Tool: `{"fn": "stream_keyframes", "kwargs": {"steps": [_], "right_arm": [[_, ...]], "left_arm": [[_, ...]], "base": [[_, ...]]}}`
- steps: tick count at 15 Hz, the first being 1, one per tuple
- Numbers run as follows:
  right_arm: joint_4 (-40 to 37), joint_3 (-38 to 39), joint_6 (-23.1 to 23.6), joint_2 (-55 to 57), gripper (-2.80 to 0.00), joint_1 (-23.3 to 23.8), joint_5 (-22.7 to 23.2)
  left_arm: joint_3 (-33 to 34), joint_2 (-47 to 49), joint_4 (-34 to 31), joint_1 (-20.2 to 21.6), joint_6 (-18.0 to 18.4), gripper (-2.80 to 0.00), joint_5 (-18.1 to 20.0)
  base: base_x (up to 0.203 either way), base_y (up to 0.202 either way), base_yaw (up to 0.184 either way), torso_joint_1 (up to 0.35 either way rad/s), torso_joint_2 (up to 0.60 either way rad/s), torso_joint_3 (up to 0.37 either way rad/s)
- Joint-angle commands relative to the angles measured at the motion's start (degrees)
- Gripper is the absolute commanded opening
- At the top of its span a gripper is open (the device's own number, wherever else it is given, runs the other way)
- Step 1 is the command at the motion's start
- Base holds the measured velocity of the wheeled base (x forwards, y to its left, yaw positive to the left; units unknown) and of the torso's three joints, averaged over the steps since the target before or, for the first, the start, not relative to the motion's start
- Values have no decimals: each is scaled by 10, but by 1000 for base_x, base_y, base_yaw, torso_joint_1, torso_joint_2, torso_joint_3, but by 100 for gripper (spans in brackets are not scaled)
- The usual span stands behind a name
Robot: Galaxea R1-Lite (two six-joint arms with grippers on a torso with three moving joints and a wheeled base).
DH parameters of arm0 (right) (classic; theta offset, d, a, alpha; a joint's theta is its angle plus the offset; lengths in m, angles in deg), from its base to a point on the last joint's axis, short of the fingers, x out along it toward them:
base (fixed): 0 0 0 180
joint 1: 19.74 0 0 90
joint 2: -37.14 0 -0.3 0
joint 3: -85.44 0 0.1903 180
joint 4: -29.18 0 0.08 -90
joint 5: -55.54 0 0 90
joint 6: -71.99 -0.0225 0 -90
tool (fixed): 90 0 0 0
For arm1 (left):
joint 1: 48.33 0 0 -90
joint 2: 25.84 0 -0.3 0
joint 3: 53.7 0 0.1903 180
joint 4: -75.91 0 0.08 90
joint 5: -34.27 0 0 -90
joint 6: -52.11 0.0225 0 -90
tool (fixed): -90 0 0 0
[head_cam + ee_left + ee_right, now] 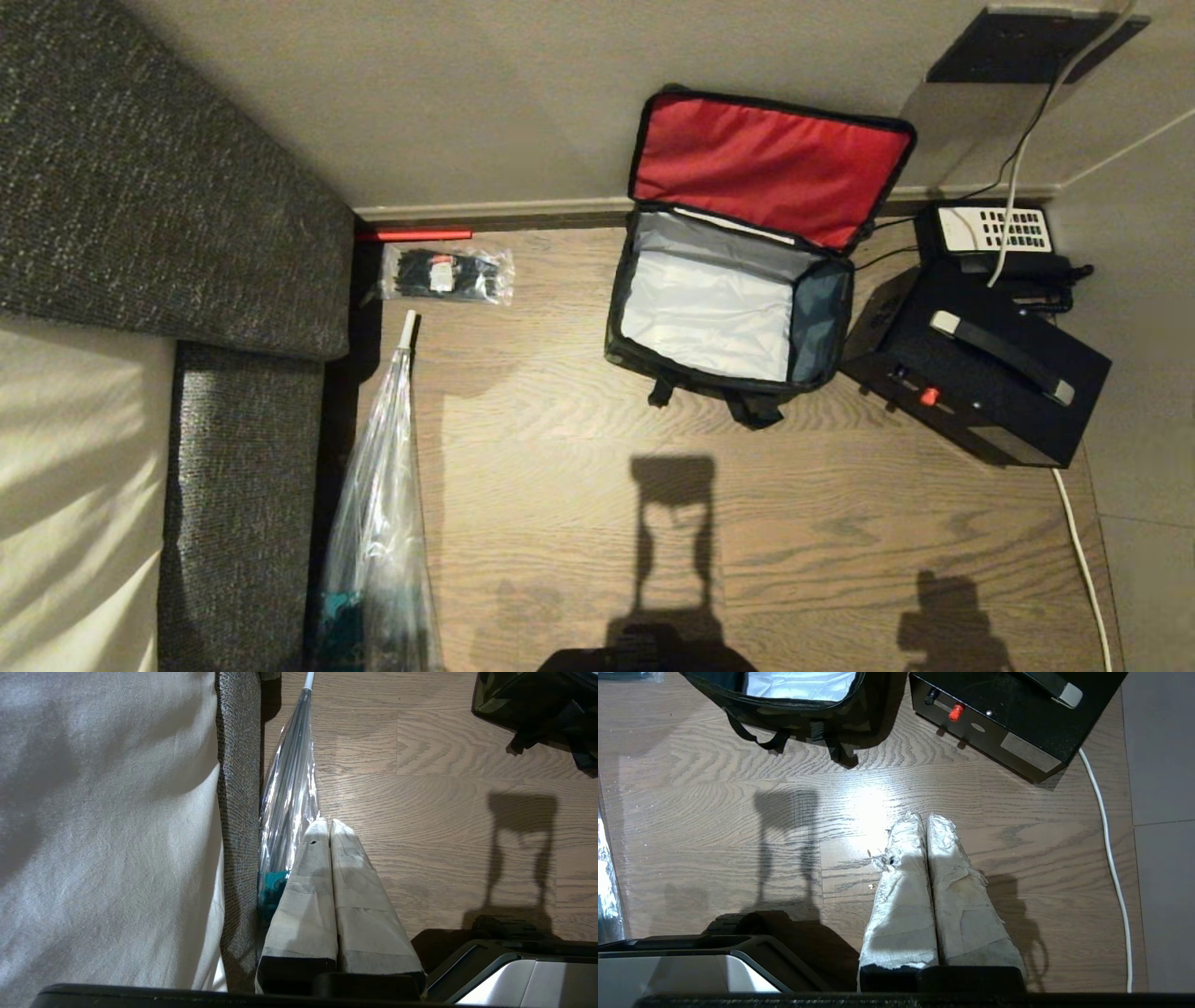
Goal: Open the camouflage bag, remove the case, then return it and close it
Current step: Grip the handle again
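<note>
Risk first: the camouflage bag is seen standing open on the floor, its red lid propped back against the wall at twelve o'clock, and only pale lining is made out inside. No flat black case can be confirmed within; whether it lies hidden under the lining cannot be told. A black box with a handle is set just beside the bag at three o'clock, touching or nearly so, with a telephone behind it, and either could be mistaken for the case if black alone is judged. A white cable is trailed along the floor at the right, and it could be snagged by a low sweep. The soft walls may be pushed over if the bag is entered off-centre, and the loose straps at the near side may be caught.

Now positions. The left end effector is held low beside a clear wrapped umbrella and the grey sofa edge, pads pressed together, nothing between them; the bag is found well apart from it, toward one o'clock. The right end effector is likewise pinched fully closed and empty above bare floorboards, with the bag well ahead at about eleven o'clock and the black box at one o'clock. Neither is seen in the head view; only shadows are cast on the boards.
</note>
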Motion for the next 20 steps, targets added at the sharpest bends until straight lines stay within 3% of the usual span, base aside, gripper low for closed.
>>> {"fn": "stream_keyframes", "kwargs": {"steps": [1, 11, 13, 14, 17, 20], "right_arm": [[0, 8, 0, -1, -280, 0, 0], [2, 8, 1, -2, -280, 0, -2], [-17, -32, -2, -2, -280, 0, -21], [-67, -83, -4, -2, -280, 0, -26], [-366, -285, -13, 17, -280, 0, 16], [-429, -385, -56, 176, -280, -4, 39]], "left_arm": [[0, -1, 0, 0, 0, -280, -1], [0, -1, 0, 0, 0, -280, -1], [0, -1, 0, 0, 0, -280, -1], [0, -1, 0, 0, -1, -280, -1], [0, -1, 0, 0, -3, -280, -1], [0, -1, 0, 0, 1, -280, 0]], "base": [[0, 0, 0, 0, 0, 0], [0, 0, 0, 0, 0, 0], [0, 0, 0, 0, 0, 0], [0, 0, 0, 0, 0, 0], [0, 0, 0, 0, 0, 0], [0, 0, 0, 0, 0, 0]]}}
